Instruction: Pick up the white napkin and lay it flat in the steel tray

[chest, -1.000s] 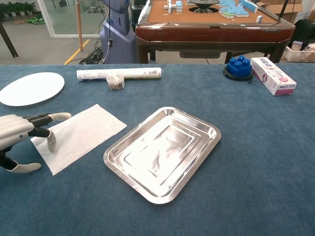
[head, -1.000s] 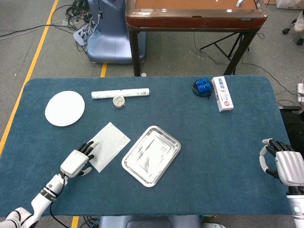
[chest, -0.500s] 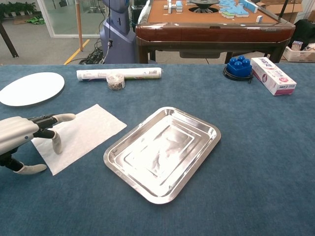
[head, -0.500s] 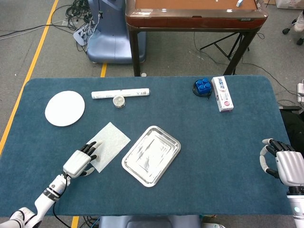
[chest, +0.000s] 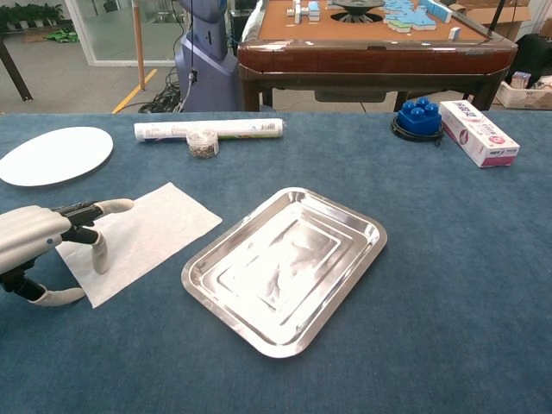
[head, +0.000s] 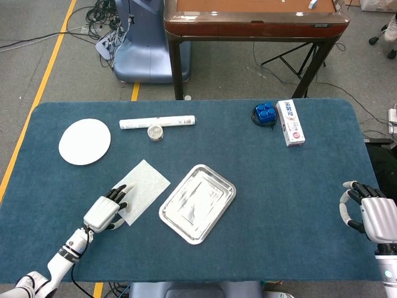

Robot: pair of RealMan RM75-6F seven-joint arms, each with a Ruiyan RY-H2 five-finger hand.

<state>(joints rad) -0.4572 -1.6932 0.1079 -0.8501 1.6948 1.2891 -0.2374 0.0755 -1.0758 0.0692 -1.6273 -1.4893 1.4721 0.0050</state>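
The white napkin [chest: 138, 235] lies flat on the blue table [head: 285, 205], just left of the steel tray [chest: 285, 269], which holds nothing; the left hand [chest: 43, 246] hangs over the napkin's near-left corner with fingers spread, gripping nothing; whether its fingertips touch the paper I cannot tell; the right hand [head: 366, 214] hovers over the table's right edge, fingers loosely apart and empty.

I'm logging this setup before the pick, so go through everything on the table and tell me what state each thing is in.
white napkin: flat on the table, left of the tray, not lifted.
steel tray: empty, set at an angle.
left hand: over the napkin's near corner, fingers apart, holding nothing.
right hand: at the table's right edge, holding nothing.
white plate: empty.
paper roll: lying on its side.
small jar: upright.
white box: lying flat, closed.
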